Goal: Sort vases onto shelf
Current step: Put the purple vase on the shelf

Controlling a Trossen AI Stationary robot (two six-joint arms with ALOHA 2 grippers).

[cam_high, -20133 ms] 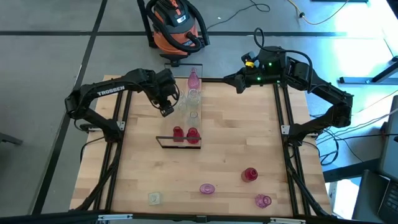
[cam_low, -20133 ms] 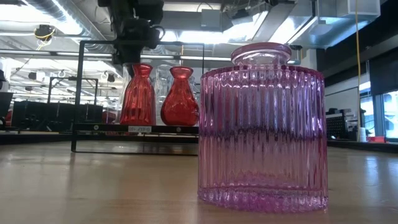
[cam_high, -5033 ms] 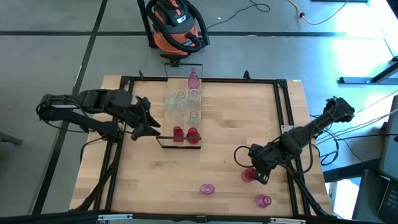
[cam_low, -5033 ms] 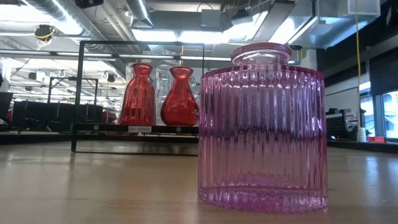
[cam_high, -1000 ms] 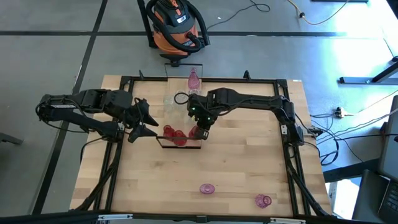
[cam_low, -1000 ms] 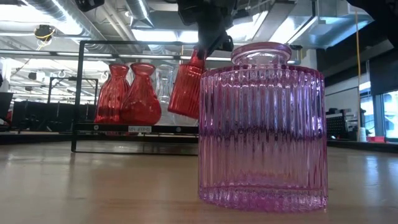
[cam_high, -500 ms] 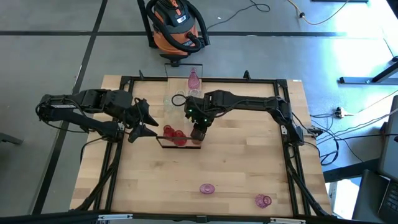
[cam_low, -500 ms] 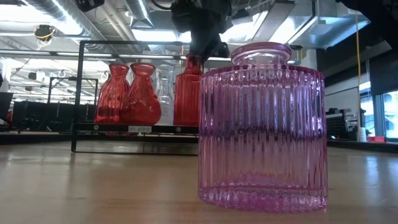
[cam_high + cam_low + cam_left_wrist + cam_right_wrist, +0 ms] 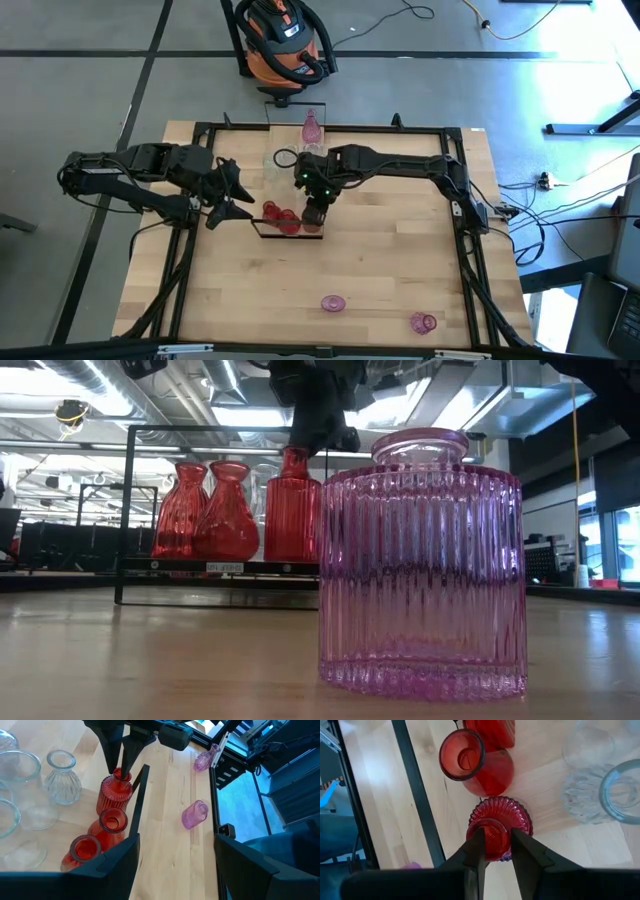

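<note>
Three red vases stand in a row at the near end of the shelf, by its black frame. Two are bulbous. The third is ribbed and stands upright on its base. My right gripper points steeply down over the ribbed vase, open, with one finger on each side of its neck. Clear vases and a pink one stand farther along the shelf. My left gripper hovers open, left of the shelf. My right gripper comes from above, its fingers standing on either side of the ribbed vase's neck. Whether they touch the glass, I cannot tell. The vase stands upright on the shelf.
Two pink vases stand upright near the table's front edge. One of them fills the low view. A vacuum cleaner stands on the floor beyond the far edge. The wood between the shelf and the pink vases is bare.
The ribbed red vase hung tilted under my right gripper, just above the shelf's near end. It has come upright and now stands on the shelf beside the two bulbous red vases. My right gripper has shifted slightly toward them.
</note>
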